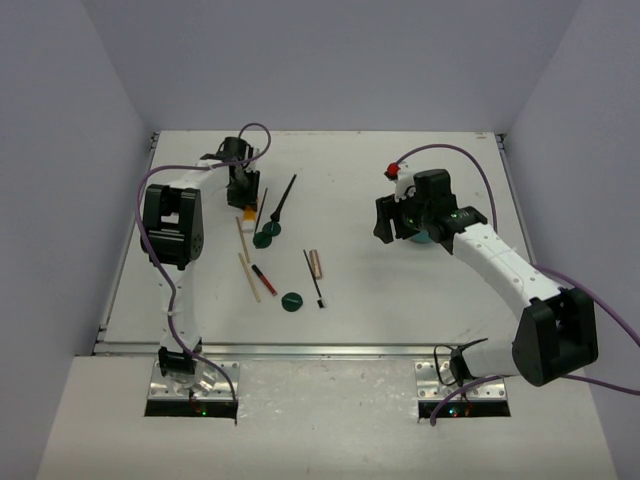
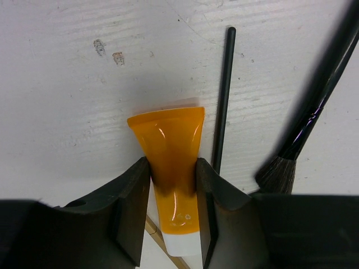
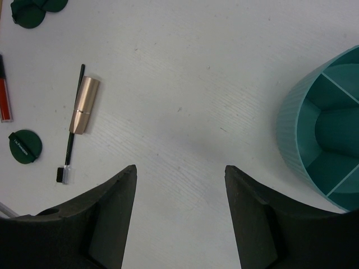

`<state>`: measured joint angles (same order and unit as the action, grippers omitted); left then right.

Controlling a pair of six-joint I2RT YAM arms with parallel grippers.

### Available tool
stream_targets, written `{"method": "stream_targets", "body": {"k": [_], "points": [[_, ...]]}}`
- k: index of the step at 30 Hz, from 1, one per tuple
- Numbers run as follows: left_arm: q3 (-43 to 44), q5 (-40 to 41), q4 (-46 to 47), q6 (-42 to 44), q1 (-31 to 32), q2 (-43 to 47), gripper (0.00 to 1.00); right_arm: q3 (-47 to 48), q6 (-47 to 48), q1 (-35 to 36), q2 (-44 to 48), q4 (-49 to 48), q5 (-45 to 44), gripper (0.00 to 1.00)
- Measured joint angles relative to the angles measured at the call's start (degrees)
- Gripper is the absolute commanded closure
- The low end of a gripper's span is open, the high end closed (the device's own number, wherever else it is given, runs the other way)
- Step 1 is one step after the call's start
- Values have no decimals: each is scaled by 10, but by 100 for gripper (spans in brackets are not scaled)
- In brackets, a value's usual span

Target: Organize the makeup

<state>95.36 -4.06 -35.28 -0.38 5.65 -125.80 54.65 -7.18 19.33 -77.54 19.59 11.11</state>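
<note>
The left gripper is down on the worktop toward the far left corner, with its jaws partly closed around the orange tube. Both fingers lie against the tube's sides. The tube lies flat on the surface with its orange body between the fingers and its wide crimped end sticking out past the fingertips.

Just beside the tube is a thin black brush, and past that a thicker brush with dark bristles. A wooden stick passes under the cap end.

The rest of the makeup is scattered over the left half of the worktop, nearer the front edge: two sticks, a red-black pencil, a beige tube lying against a thin spoolie, two green discs that touch each other, and another disc lying apart.

The right gripper is over the right half of the worktop with its jaws wide apart and nothing between them. The teal divided container stands just beside it.
</note>
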Motion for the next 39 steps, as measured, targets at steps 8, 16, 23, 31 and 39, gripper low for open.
{"method": "stream_targets", "body": {"k": [8,16,23,31,39], "points": [[13,-7,-4,-4,0,-6,100,0,12,0,0,2,0,35],[14,-6,-4,-1,0,-6,100,4,12,0,0,3,7,35],[14,-4,-4,24,0,-5,100,14,7,0,0,-4,22,34],[14,-1,-1,48,0,-3,100,26,1,0,0,-12,31,34],[14,-3,4,52,-1,15,100,26,-9,0,0,-12,35,31]]}}
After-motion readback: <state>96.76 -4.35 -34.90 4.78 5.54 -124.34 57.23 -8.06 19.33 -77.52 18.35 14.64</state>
